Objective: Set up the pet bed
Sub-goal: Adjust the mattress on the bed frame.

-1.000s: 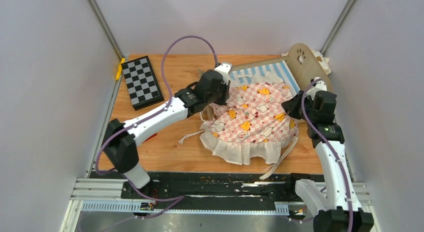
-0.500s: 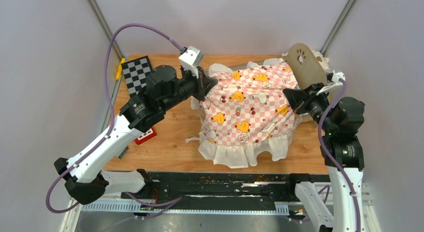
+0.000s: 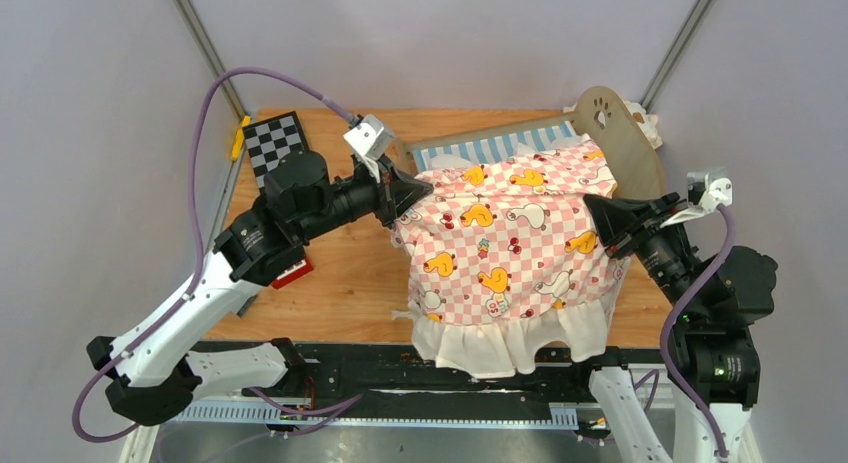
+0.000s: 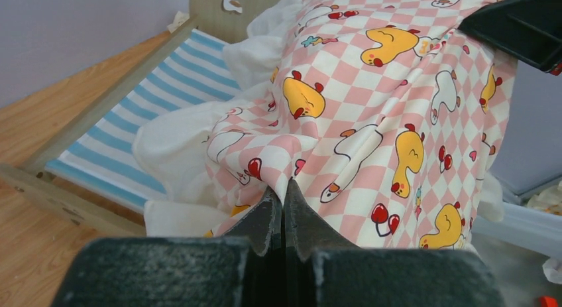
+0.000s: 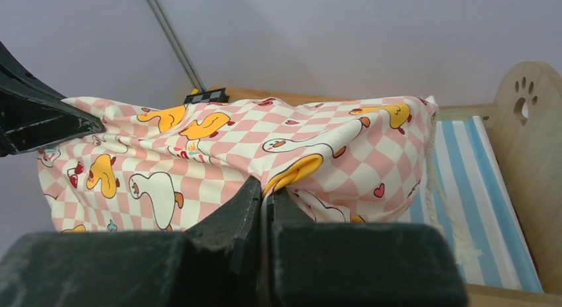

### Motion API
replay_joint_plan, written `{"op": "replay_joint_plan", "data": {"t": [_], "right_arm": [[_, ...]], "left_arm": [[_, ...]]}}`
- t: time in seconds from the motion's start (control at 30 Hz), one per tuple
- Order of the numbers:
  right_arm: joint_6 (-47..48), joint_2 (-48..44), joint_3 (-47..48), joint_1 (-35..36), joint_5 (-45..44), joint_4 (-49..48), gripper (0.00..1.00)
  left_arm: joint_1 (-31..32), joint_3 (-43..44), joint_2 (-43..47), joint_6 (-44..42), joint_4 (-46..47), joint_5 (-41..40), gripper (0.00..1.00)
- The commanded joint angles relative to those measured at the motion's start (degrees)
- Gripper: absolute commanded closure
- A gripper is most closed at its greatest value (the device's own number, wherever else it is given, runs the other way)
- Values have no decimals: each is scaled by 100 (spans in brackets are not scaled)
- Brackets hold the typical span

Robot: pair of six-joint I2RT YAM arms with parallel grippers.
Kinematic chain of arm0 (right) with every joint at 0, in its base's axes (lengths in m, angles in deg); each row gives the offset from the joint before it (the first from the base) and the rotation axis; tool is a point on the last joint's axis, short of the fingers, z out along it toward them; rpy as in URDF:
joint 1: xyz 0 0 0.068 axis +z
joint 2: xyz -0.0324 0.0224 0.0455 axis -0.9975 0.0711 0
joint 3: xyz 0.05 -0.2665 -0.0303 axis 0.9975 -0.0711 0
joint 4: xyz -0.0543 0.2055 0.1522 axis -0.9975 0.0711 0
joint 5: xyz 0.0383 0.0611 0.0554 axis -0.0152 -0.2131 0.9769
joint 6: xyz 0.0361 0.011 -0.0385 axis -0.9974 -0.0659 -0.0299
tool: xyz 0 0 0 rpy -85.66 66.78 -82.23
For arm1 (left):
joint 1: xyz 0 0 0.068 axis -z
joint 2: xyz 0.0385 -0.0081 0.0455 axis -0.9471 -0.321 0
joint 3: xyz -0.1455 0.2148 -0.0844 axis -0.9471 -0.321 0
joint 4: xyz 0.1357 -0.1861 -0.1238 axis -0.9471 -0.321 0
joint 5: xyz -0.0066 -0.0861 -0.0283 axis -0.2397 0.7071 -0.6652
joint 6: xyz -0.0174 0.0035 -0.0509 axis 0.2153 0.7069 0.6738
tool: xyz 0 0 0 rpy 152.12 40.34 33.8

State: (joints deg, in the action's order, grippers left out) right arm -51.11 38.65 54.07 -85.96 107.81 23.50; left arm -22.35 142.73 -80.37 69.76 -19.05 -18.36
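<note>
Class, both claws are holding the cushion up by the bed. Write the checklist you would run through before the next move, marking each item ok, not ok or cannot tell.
1. Left claw shut on the cushion: ok, fabric pinched between its fingers.
2. Right claw shut on the cushion: ok, a fold is clamped.
3. Cushion spread between the two claws: ok, it hangs open, not bunched.
4. Cushion lined up over the bed: not ok, in the top view much of it hangs nearer the arms' bases.
5. Bed base free of other things: cannot tell, the cushion hides most of it.
</note>
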Motion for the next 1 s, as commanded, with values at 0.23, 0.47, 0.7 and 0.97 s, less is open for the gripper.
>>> {"op": "replay_joint_plan", "data": {"t": [0.23,0.47,0.7,0.97], "right_arm": [[-506,-567,-1513,-80,-2936,1295,54],[-657,-436,-1641,-78,-3401,1456,11],[-272,311,-1501,-78,-2699,932,11],[142,1557,-1317,-79,-1745,345,1]], "left_arm": [[159,-1920,-141,9,721,-52,82],[337,-2516,-62,268,855,-126,29],[337,-2144,485,150,483,-782,1],[328,-1906,581,412,559,-1889,0]]}}
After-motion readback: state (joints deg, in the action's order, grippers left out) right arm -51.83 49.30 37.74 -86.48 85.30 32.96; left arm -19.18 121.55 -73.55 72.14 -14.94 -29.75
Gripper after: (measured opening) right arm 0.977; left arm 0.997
